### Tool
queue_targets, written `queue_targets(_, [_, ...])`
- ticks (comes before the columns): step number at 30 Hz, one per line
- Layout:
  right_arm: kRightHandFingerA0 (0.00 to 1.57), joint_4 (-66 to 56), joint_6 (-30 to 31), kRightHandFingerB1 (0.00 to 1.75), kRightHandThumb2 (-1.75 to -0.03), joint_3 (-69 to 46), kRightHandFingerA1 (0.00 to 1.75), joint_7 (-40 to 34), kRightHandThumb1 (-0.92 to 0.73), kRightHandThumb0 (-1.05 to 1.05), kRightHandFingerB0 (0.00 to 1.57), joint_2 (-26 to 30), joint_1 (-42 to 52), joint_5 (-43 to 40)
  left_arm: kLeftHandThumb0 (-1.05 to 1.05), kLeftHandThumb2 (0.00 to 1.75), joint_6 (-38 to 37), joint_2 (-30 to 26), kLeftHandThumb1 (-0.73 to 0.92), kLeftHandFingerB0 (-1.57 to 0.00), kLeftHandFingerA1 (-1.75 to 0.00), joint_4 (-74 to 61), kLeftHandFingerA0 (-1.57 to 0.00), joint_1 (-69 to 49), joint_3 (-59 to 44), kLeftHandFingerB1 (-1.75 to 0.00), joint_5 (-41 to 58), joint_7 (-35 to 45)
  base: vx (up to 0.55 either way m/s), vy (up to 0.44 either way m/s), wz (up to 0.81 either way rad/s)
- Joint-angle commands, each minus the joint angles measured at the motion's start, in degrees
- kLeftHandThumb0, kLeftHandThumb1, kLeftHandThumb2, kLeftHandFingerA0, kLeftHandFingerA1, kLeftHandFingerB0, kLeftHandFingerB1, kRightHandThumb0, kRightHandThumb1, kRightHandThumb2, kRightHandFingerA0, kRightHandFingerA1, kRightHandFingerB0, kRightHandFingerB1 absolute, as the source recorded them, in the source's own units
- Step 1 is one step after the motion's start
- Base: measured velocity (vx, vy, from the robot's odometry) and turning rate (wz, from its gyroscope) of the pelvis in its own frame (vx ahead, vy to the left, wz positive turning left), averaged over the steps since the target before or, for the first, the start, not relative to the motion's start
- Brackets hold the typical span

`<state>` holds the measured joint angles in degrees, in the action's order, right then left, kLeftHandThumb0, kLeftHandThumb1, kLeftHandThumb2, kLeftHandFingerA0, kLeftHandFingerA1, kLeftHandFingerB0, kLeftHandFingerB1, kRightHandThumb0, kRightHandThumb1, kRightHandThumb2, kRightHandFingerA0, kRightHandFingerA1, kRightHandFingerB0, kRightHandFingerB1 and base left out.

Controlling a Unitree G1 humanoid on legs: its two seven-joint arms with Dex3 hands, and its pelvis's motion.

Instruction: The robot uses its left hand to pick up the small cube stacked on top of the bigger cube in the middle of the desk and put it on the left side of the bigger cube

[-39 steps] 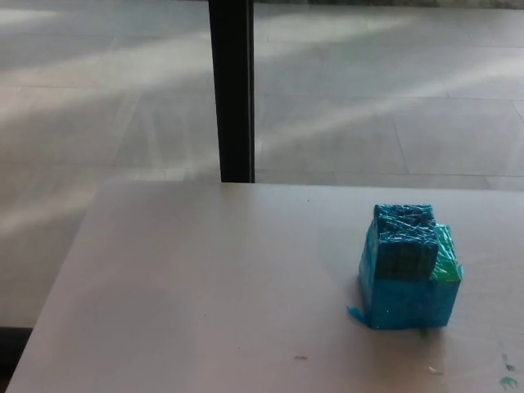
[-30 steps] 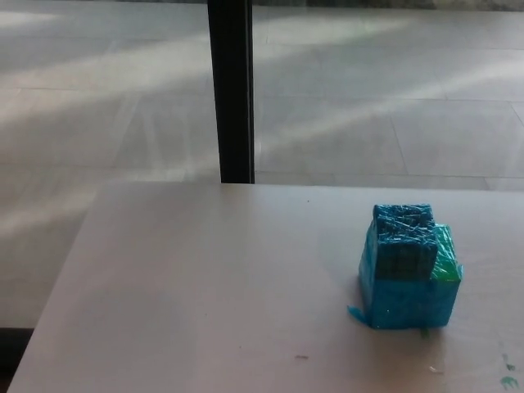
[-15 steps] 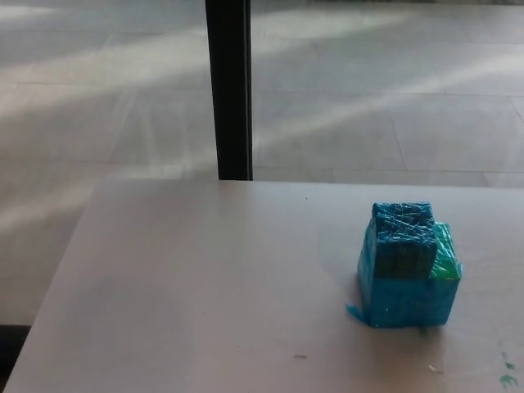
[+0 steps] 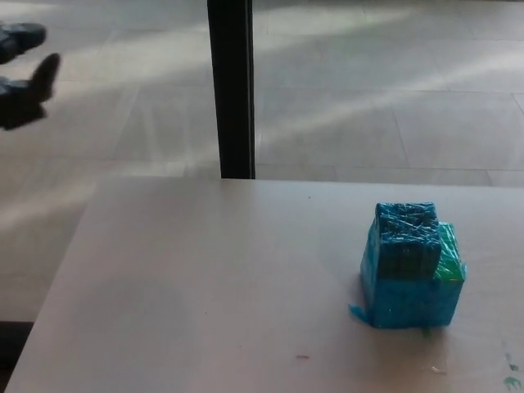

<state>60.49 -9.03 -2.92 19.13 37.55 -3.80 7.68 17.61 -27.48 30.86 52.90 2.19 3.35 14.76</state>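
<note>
Small cube (image 4: 407, 239), blue crinkly tape wrap, sits on the bigger cube (image 4: 412, 286), blue with a green patch, on the smooth pale desk (image 4: 205, 278) at 4 o'clock. Left hand (image 4: 24, 78), black, at 10 o'clock, well apart, fingers spread, holding nothing. No readable writing.

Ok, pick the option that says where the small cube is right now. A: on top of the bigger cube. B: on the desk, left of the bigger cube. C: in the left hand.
A: the small cube sits on the bigger cube, while the left hand is far off at the upper left edge, holding nothing.
</note>
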Motion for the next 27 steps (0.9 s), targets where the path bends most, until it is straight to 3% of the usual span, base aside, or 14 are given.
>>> queue_targets(1, [0.77,-0.76,0.44,0.77,-0.74,-0.57,0.95,0.8,-0.43,-0.66,0.59,1.45,0.88,-0.68,-1.04,0.86,1.47,7.64,0.66,-0.16,-0.73,-3.5,-0.57,2.76,8.65,-0.36,-6.1,0.07,0.0,0.0,0.0])
queue_targets(3, [0.73,0.5,-0.17,0.74,-0.72,-0.31,0.91,0.94,-0.44,-0.67,0.58,1.35,0.35,-0.47,-0.99,0.66,2.24,10.44,0.82,-0.18,-0.96,-4.63,-0.8,2.91,10.56,-0.33,-6.59,-0.58,0.0,0.0,0.0])
queue_targets(5, [0.73,0.6,-0.11,0.75,-0.72,-0.1,0.91,0.71,-0.44,-0.68,0.58,1.34,0.21,-0.28,-0.99,0.66,3.28,13.35,0.81,-0.17,-0.81,-4.24,-0.77,3.86,12.81,-0.32,-7.48,-0.45,0.0,0.0,0.0])
queue_targets(7, [0.75,0.85,-0.59,0.76,-0.73,0.02,0.92,0.71,-0.44,-0.67,0.59,1.39,0.13,-0.19,-1.01,0.64,1.78,15.5,0.81,-0.2,-1.14,-3.12,-0.92,4.3,13.95,-0.32,-8.13,-0.65,0.0,0.0,0.0])
queue_targets(8, [0.75,1.11,-0.92,0.75,-0.72,-0.3,0.92,0.75,-0.42,-0.65,0.59,1.27,0.14,-0.58,-1.05,1.07,1.47,17.51,0.66,-0.15,-0.87,-1.42,-0.65,5.24,14.79,-0.45,-8.49,-0.95,0.0,0.0,0.0])
queue_targets(10, [0.75,1.6,-1.18,0.75,-0.72,-0.62,0.92,0.67,-0.42,-0.65,0.59,1.13,-0.04,-0.9,-1.05,1.07,0.93,18.35,0.66,-0.15,-0.87,-0.32,-0.65,5.81,15.01,-0.45,-9.05,-0.95,0.0,0.0,0.0])
queue_targets(11, [0.78,1.41,-0.63,0.73,-0.71,-0.44,0.92,0.14,-0.43,-0.64,0.62,1.07,-0.12,-0.62,-1.03,0.65,-0.42,21.04,0.82,-0.2,-0.81,1.57,-0.47,6.64,15.54,-0.36,-9.02,-1.46,0.0,0.0,0.0])
queue_targets(14, [0.78,1.78,-0.88,0.74,-0.7,-0.4,0.93,0.34,-0.43,-0.68,0.63,1.07,-0.27,-0.62,-1.01,0.66,-3.47,22.31,0.85,-0.2,-0.62,3.09,-0.36,7.5,17.8,-0.36,-11.68,-0.94,0.0,0.0,0.0])
queue_targets(15, [0.77,1.24,-1.62,0.74,-0.71,-0.33,0.92,0.58,-0.44,-0.67,0.65,1.25,0.16,-0.58,-1.01,0.67,-3.19,22.78,0.87,-0.22,-1.05,3.18,-0.47,8.07,19.0,-0.35,-12.92,-1.23,0.0,0.0,0.0])
queue_targets(16, [0.79,1.73,-2.42,0.74,-0.7,0.01,0.92,0.07,-0.44,-0.68,0.66,1.32,-0.09,-0.07,-1.01,0.67,-4.05,23.97,0.85,-0.22,-0.65,3.75,-0.32,8.82,19.54,-0.36,-13.07,-1.32,0.0,0.0,0.0])
queue_targets(24, [0.82,2.28,-0.77,0.72,-0.7,0.48,0.93,-0.16,-0.44,-0.67,0.64,1.77,-1.15,0.28,-1.02,0.66,-6.39,25.98,0.85,-0.19,-0.6,7.45,-0.18,13.87,22.51,-0.35,-15.57,1.47,0.0,0.0,0.0])
queue_targets(25, [0.82,2.36,-1.54,0.72,-0.69,0.71,0.92,-0.33,-0.45,-0.69,0.65,2.14,-0.99,0.64,-0.4,0.99,-6.48,26.19,0.27,0.0,-0.57,8.12,-0.08,15.14,23.25,-0.5,-15.9,2.89,0.0,0.0,0.0])
queue_targets(26, [0.83,2.58,-1.83,0.73,-0.7,0.89,0.92,-0.41,-0.45,-0.7,0.64,2.2,-1.07,0.86,-1.04,1.02,-6.16,26.27,0.64,-0.08,-0.59,8.18,-0.09,15.71,23.62,-0.41,-16.04,3.67,0.0,0.0,0.0])
queue_targets(27, [0.83,2.66,-1.88,0.73,-0.71,0.96,0.92,-0.36,-0.44,-0.7,0.63,2.23,-1.19,0.92,-1.05,0.65,-5.79,26.33,0.82,-0.11,-0.55,8.25,-0.07,16.2,23.87,-0.31,-16.16,4.44,0.0,0.0,0.0])
